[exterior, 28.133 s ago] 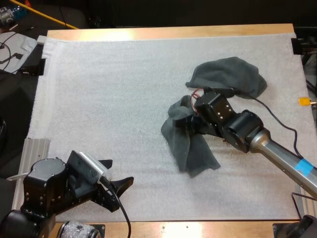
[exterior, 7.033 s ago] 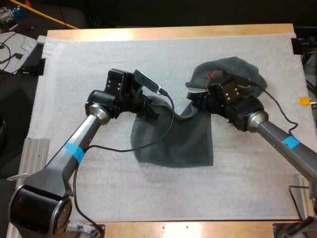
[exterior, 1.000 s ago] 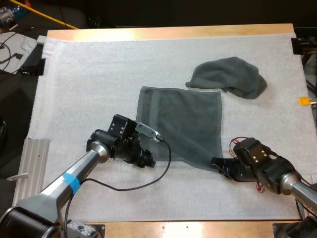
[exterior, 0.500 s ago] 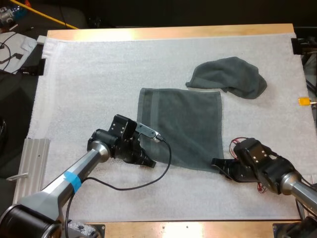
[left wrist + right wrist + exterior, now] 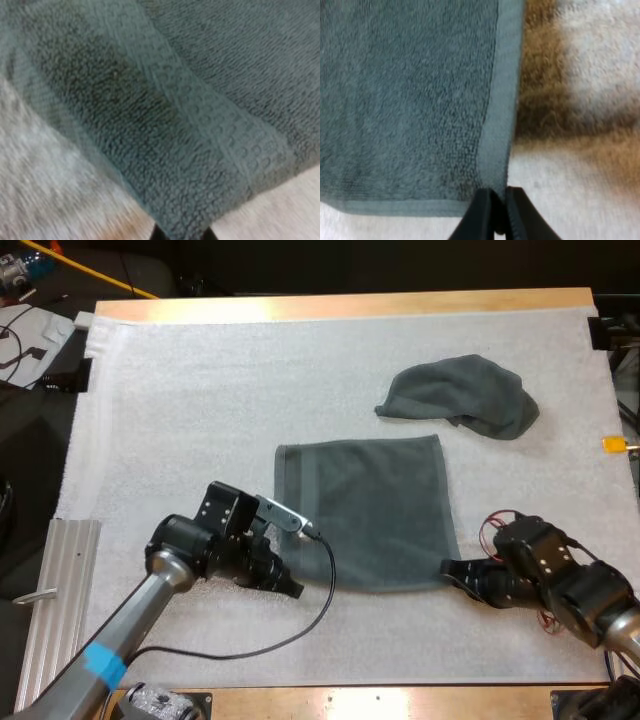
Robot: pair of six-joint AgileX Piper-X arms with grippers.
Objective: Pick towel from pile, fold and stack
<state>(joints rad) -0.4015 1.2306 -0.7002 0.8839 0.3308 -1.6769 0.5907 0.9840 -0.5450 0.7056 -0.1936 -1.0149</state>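
We are holding the flat towel [image 5: 370,510] spread on the mat [image 5: 200,390], our left hand [image 5: 293,589] and right hand [image 5: 452,570] each clamping a near corner.

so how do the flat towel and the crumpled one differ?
The flat towel lies spread square; the crumpled towel is bunched in a heap. The left claw and right claw pinch the flat towel's near corners; nothing touches the crumpled towel. The crumpled towel sits farther back than the flat towel. Both are dark grey-green.
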